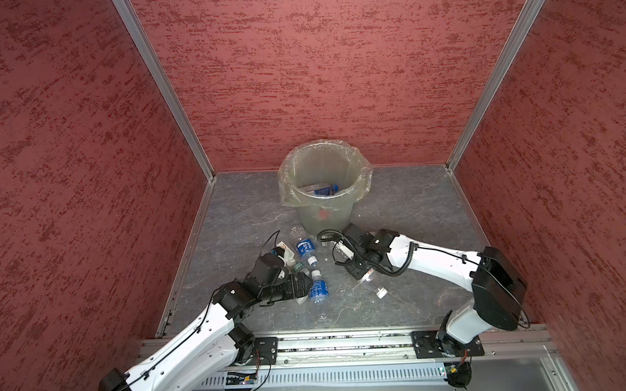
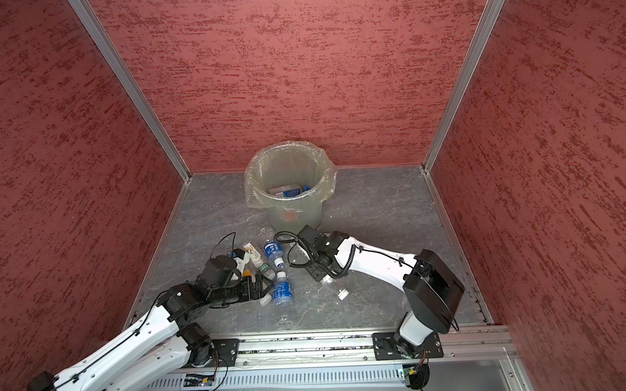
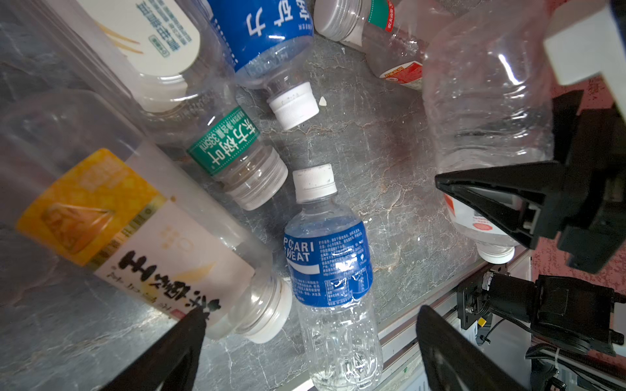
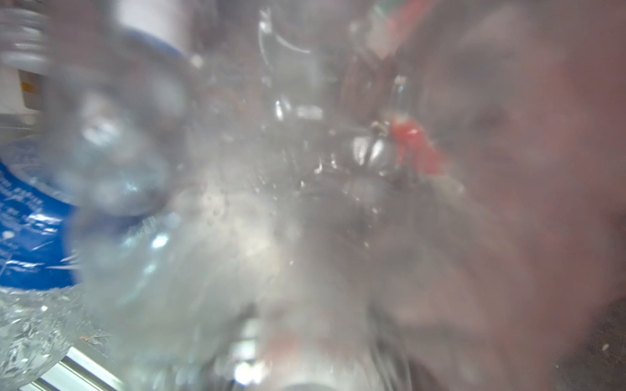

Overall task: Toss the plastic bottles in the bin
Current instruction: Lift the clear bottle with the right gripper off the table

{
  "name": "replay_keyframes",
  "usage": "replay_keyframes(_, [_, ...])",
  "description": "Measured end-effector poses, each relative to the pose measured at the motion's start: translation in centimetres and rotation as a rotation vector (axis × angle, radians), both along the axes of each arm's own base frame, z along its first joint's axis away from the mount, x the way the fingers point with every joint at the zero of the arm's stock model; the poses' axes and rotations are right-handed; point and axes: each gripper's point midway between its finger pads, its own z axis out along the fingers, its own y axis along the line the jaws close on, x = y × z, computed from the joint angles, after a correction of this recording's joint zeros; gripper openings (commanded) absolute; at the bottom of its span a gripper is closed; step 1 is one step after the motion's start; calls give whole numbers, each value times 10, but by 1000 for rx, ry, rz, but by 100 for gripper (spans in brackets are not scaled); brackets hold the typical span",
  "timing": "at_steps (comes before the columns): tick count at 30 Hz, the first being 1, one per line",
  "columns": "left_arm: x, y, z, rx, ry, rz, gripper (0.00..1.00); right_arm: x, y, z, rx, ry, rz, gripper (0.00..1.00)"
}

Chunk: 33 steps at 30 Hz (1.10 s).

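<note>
Several plastic bottles lie on the grey floor in front of the bin [image 1: 323,214] [image 2: 294,211], and more bottles [image 1: 326,190] lie inside it. My left gripper [image 1: 302,285] [image 3: 311,325] stands open with its fingers either side of a blue-labelled bottle [image 1: 318,292] [image 3: 328,257] with a white cap. My right gripper [image 1: 362,272] is shut on a clear bottle [image 1: 371,286] [image 3: 487,101] with a red-and-white label, its white cap pointing at the front rail. That bottle [image 4: 305,237] fills the blurred right wrist view and hides the fingers.
Beside the left gripper lie a yellow-labelled bottle [image 3: 135,230], a green-and-cream-labelled one [image 3: 152,40] and another blue one [image 1: 305,249] [image 3: 271,37]. A clear bottle [image 1: 298,231] lies by the bin's foot. Red walls enclose the floor; a metal rail [image 1: 347,342] runs along the front.
</note>
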Motion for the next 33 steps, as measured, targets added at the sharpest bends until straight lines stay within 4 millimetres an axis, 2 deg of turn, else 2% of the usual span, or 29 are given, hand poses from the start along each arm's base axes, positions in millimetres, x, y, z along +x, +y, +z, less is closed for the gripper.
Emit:
replay_keyframes(4, [0, 0, -1, 3, 3, 0, 97, -10, -4, 18, 39, -52, 6, 43])
replay_keyframes(12, [2, -2, 3, -2, -3, 0, 97, -12, -13, 93, 223, -239, -38, 41])
replay_keyframes(23, [7, -11, 16, -58, -48, -19, 97, -16, -43, 161, 425, -452, -130, 41])
replay_keyframes(26, [7, -16, 21, -81, -65, -33, 97, -17, -51, 174, 476, -498, -153, 41])
replay_keyframes(33, [7, -26, 33, -114, -101, -64, 97, -18, -62, 189, 544, -568, -201, 39])
